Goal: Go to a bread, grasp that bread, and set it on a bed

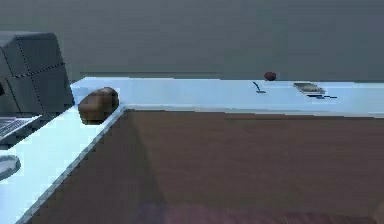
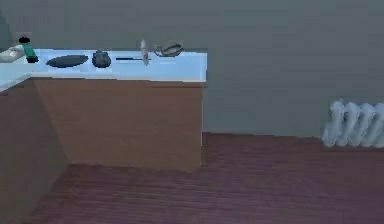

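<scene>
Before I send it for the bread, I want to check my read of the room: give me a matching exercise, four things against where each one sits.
Things:
1. brown bread loaf
2. small red round thing
3. grey boxy appliance
4. white radiator

Places:
A. arm side view's right, low down
B. at the bend of the countertop, forward view
C. forward view's left edge
D. far back on the countertop, right of the forward view's middle

Pairs: 1-B, 2-D, 3-C, 4-A.
</scene>
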Controlling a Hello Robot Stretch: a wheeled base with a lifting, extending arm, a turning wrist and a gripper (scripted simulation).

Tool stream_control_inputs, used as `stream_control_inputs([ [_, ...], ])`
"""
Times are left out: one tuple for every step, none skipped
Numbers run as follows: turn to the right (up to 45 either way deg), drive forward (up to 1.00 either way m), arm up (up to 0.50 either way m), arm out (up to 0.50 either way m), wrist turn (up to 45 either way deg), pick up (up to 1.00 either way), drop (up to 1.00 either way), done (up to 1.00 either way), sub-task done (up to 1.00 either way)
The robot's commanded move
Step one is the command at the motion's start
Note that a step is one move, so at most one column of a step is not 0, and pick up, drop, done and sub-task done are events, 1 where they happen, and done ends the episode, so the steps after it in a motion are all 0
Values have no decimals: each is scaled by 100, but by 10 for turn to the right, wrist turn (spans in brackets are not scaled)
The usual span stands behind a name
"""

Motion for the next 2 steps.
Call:
stream_control_inputs([
  [0,80,0,0,0,0,0,0,0],
  [-450,0,0,0,0,0,0,0,0],
])
